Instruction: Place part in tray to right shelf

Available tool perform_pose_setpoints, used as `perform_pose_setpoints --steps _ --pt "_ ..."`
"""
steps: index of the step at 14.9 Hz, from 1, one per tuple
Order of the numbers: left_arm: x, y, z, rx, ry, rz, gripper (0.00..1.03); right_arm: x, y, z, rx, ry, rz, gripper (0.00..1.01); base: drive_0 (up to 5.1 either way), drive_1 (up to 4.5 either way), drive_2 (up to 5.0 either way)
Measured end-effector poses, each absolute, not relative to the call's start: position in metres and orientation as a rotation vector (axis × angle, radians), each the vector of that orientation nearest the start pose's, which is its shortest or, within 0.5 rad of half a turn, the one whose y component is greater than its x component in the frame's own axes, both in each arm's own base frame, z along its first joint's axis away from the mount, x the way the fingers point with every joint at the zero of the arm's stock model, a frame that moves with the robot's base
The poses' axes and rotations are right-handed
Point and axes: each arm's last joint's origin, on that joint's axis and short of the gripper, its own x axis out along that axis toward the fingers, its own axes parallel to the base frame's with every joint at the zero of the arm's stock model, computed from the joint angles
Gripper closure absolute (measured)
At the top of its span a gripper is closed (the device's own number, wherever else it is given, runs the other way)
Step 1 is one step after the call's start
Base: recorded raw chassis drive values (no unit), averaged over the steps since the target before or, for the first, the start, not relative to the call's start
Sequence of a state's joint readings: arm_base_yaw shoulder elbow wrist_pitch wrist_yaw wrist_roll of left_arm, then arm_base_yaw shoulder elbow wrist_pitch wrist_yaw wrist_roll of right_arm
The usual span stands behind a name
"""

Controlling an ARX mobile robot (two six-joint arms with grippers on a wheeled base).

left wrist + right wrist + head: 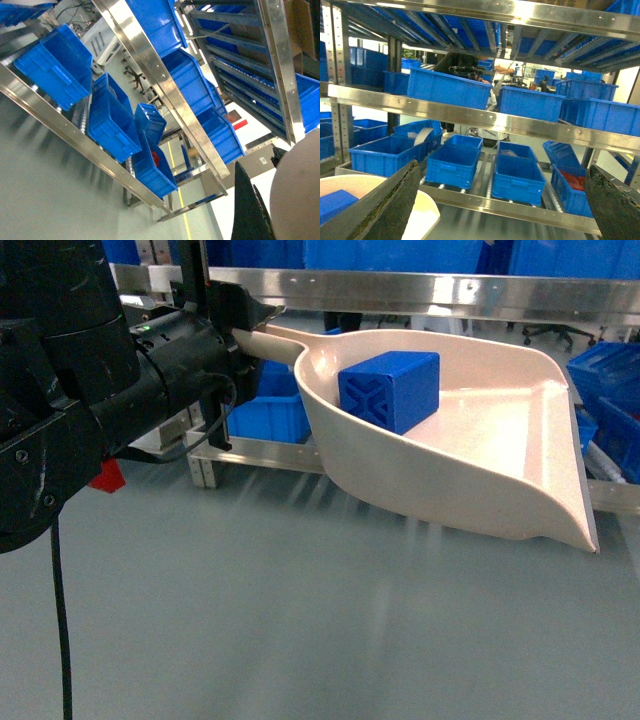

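Up left in the head view, black left gripper (240, 325) clamped on the long straight handle of the large beige plastic dustpan-shaped tray (500, 470), holding it in the air above the grey floor (300, 640). Small bright blue plastic block (389, 388) resting inside the tray, near the handle end, X-ribbed face turned to the near side. Wide flat lip of the tray pointing right and slightly down. Behind, a silvery metal shelf rack (420, 285) with a long flat rail, blue plastic bins (268, 415) on its lower level.

From the right wrist camera, right gripper (505, 200) spread wide, nothing between its two dark fingers (395, 205), facing the rack's rail (470, 117) and rows of blue bins (452, 165); beige tray rim (427, 212) and a corner of the blue block (335, 205) showing at lower left.

From the left wrist camera, tilted view of rack rails (165, 85) and blue bins (55, 65), with a pale tray surface (297, 195) at lower right.
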State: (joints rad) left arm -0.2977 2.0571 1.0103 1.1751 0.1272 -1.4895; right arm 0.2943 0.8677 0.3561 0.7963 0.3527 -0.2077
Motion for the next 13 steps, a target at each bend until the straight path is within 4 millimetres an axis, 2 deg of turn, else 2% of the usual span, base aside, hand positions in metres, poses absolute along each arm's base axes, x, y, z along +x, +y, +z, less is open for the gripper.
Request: perform_pose_setpoints --steps 8,13 --pt "0.3941 -0.1256 0.1671 -1.474 0.214 -0.441 0.91 0.1784 0.0436 0.264 -0.116 -0.263 -0.086 0.03 -0.1 4.21 -4.5" --pt "0.3943 -0.1251 0.1671 -1.473 0.215 -0.441 0.91 0.1777 0.0434 0.2647 -0.114 -0.268 -0.086 0.03 -0.4 -0.44 -0.4"
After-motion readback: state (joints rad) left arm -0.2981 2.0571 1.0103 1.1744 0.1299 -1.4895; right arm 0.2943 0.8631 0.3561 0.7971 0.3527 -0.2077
